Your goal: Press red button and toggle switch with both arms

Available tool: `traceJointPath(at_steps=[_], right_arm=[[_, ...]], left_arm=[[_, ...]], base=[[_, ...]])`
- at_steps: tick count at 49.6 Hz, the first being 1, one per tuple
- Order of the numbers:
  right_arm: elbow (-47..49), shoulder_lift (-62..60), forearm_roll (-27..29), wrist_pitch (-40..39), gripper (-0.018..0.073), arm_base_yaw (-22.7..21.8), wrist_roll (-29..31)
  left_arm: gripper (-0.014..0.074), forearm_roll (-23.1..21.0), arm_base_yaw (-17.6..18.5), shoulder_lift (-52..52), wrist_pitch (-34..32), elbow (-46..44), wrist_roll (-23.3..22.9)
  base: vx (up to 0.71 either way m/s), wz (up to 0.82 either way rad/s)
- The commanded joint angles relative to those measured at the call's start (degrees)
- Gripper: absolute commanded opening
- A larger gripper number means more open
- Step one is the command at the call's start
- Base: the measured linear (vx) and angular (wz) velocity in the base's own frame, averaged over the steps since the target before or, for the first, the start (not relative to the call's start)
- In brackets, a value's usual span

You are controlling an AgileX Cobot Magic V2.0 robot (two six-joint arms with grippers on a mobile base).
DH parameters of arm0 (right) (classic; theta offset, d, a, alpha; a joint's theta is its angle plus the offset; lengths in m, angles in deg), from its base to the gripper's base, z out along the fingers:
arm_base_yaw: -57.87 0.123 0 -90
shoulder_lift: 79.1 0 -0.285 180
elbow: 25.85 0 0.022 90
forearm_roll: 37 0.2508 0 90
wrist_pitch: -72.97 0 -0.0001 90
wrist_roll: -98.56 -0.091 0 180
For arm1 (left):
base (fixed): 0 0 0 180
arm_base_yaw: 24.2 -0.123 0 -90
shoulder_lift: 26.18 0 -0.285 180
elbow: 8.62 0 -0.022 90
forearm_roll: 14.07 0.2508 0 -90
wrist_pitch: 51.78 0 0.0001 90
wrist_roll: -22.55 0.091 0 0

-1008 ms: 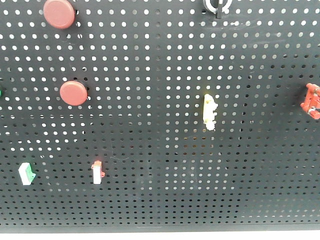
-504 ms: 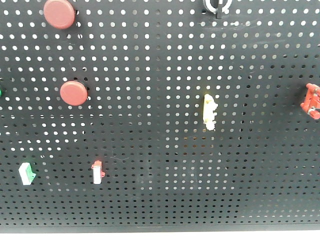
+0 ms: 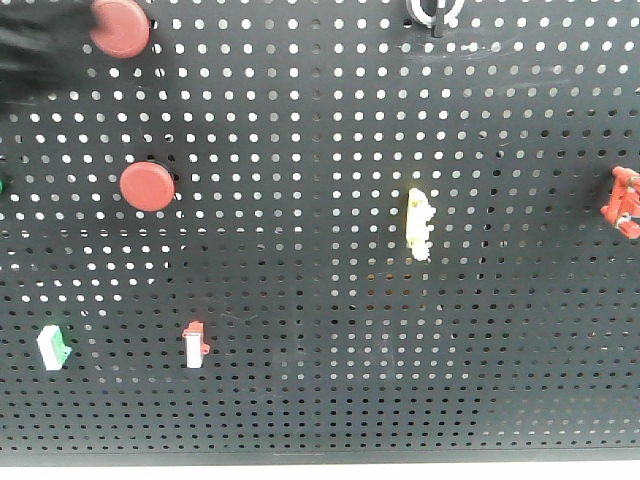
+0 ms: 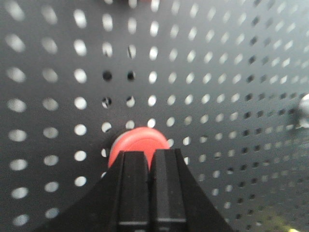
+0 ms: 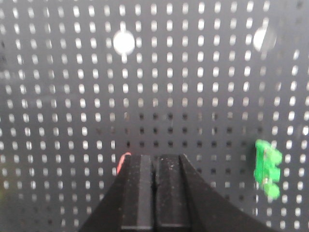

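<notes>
Pegboard [image 3: 330,330]: left gripper [image 4: 149,155], fingers pressed together, before red button [image 4: 137,141]; right gripper [image 5: 154,158], fingers likewise together; toggle switch [image 3: 433,12] at top edge.

Red button [image 3: 120,27] — bare pegboard [image 3: 300,120] rightward

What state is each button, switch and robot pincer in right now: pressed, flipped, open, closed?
Left pincer: shut, tips right in front of the upper red button; contact cannot be told.
Right pincer: shut, nothing between its fingers.
Upper red button: pressed or not, cannot tell.
Lower red button: untouched.
Toggle switch: lever points down, untouched.
</notes>
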Motion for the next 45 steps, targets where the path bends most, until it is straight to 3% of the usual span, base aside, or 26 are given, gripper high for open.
traceJointPath(at_steps=[1, 12, 19, 23, 30, 36, 45], right_arm=[[2.0, 0.1, -0.1, -3.8, 0.0000, -0.2, 0.3], [2.0, 0.1, -0.1, -3.8, 0.0000, -0.2, 0.3], [2.0, 0.1, -0.1, -3.8, 0.0000, -0.2, 0.3], [2.0, 0.1, -0.1, -3.8, 0.0000, -0.2, 0.3], [2.0, 0.5, -0.1, -4.1, 0.0000, 0.5, 0.7], [2.0, 1.6, -0.3, -7.4, 0.0000, 3.4, 1.0], [5.2, 6.1, -0.6, -10.2, 0.0000, 12.3, 6.2]], left_arm=[[0.0000, -0.3, 0.3, -1.1, -5.0, -3.4, 0.0], [0.0000, -1.0, 0.3, -4.3, -5.9, -5.4, -0.5], [0.0000, -0.6, 1.8, -1.0, -0.4, -5.0, 1.3], [0.0000, -0.6, 3.0, 2.3, 2.2, -3.1, 2.7], [0.0000, -0.5, 4.0, 8.6, 0.3, 4.0, 3.0], [0.0000, -0.6, 4.0, 15.2, -3.9, 12.2, 3.0], [0.0000, -1.0, 4.0, 22.6, -10.9, 21.8, 2.9]], base=[[0.00, 0.00], [0.00, 0.00], [0.00, 0.00], [0.00, 0.00], [0.00, 0.00], [0.00, 0.00], [0.00, 0.00]])
